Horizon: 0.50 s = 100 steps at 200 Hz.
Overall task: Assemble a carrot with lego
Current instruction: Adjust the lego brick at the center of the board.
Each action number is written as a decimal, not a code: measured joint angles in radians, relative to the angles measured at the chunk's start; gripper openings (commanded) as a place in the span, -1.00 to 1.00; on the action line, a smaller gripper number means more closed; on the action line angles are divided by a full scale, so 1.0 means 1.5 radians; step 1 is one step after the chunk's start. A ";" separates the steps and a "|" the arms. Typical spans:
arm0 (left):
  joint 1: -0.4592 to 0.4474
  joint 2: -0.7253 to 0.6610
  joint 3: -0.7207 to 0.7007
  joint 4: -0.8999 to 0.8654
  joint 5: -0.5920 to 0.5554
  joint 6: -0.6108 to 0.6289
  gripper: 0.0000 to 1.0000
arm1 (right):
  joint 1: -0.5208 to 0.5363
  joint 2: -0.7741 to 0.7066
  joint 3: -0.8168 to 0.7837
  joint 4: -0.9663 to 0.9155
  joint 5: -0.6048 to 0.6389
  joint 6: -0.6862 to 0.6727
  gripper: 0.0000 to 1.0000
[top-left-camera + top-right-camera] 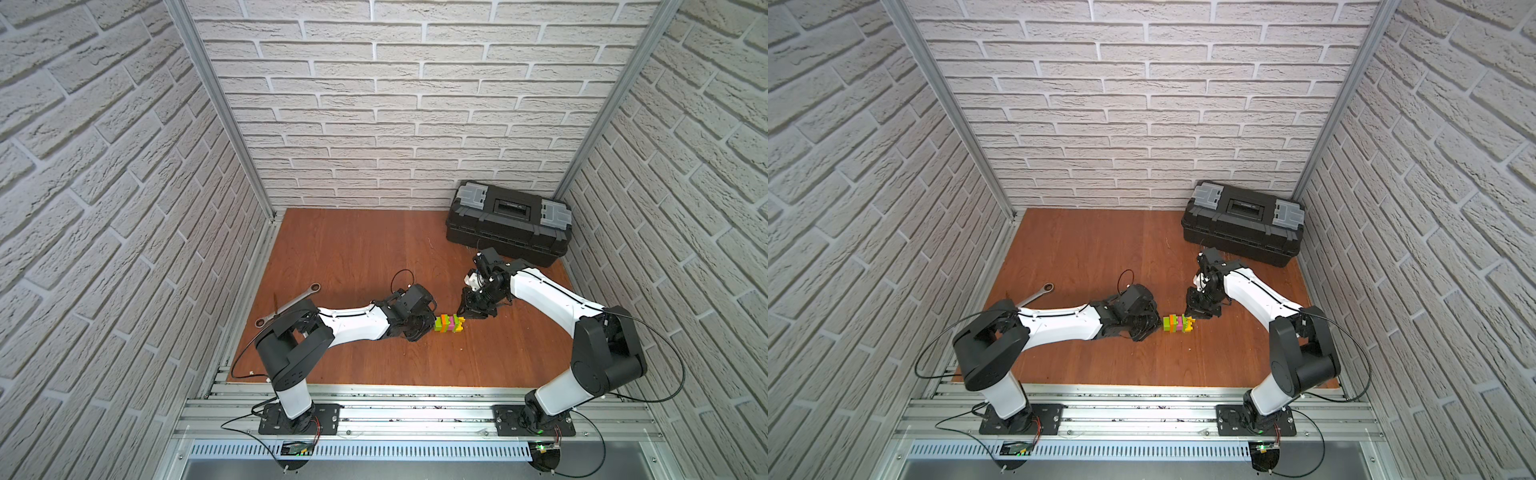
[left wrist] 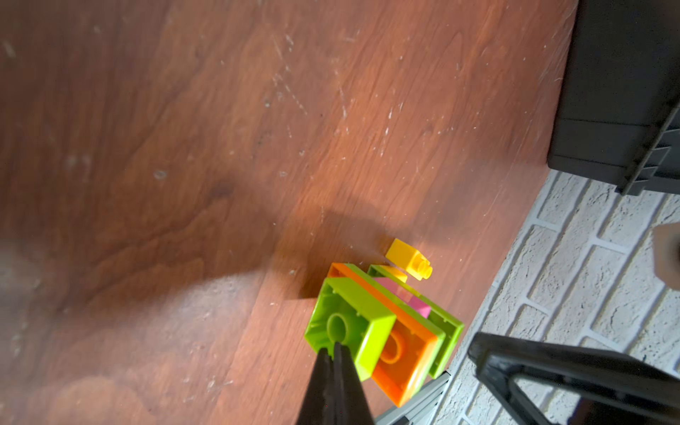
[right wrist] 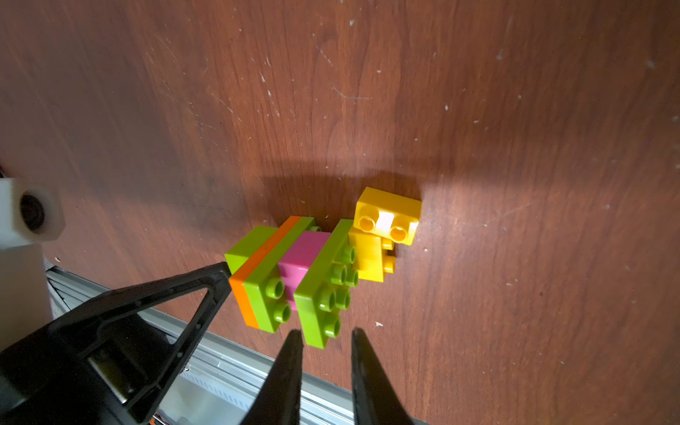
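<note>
While the carrot [image 1: 449, 323] lies on its side mid-counter [image 1: 353, 257], we see it sits between both claws. We read the left claw [image 2: 336, 353] as clenched, tips pressed on the hollow underside of the lime end brick [image 2: 349, 323]. We read the right claw [image 3: 325, 333] as released: narrow gap, nothing in it, tips just beside the carrot's studded side. One yellow brick [image 3: 386, 217] sits askew against the other; we cannot tell if it's clicked on. Toolbox [image 1: 507, 224] far right, wrench [image 1: 291, 305] left.

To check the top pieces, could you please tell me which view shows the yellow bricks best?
Right wrist view: yellow bricks close, unobstructed, studs visible. Left wrist view shows them partly hidden behind the carrot; both top views, tiny.
</note>
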 measured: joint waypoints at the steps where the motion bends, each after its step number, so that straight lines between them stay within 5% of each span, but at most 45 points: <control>1: 0.000 0.000 0.000 0.000 0.000 0.000 -1.00 | 0.001 0.001 0.000 0.000 0.000 0.000 -0.51; 100: 0.006 0.010 -0.011 0.014 0.010 0.000 -1.00 | 0.024 0.012 0.001 0.016 -0.027 0.002 -0.53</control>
